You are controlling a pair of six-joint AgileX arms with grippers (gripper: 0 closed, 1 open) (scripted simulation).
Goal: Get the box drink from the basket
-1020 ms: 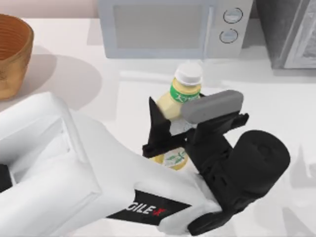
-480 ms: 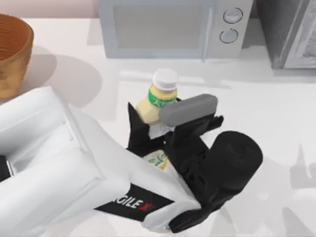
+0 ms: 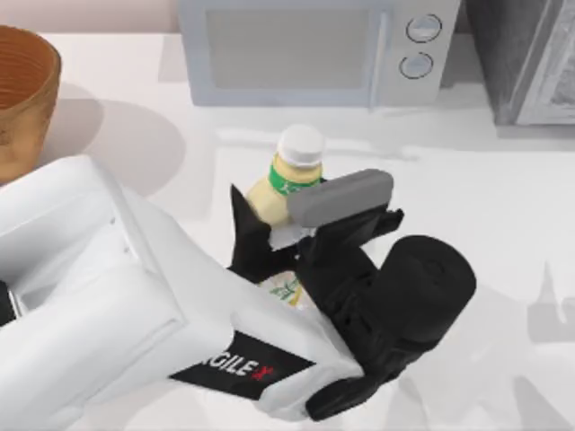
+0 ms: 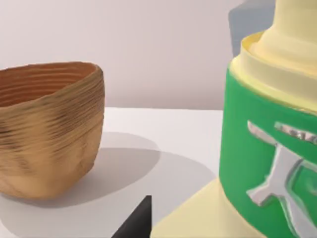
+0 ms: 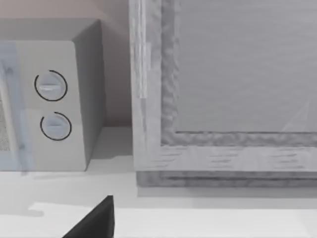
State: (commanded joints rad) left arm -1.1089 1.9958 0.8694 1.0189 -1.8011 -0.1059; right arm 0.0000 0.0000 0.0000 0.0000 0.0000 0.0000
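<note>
Drink out of basket [image 3: 20,94]: the left gripper [image 3: 286,235], jaws clamped on the box drink [image 3: 286,176], should hold it upright mid-table, clear of the microwave [image 3: 314,49].

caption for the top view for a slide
Left gripper holds the box drink over the table, between the basket and the microwave.

Microwave [image 3: 310,49] just behind; tabletop [image 3: 503,197] open rightward

The left hand [image 3: 289,235] hides the box drink's [image 3: 286,180] lower body.
</note>
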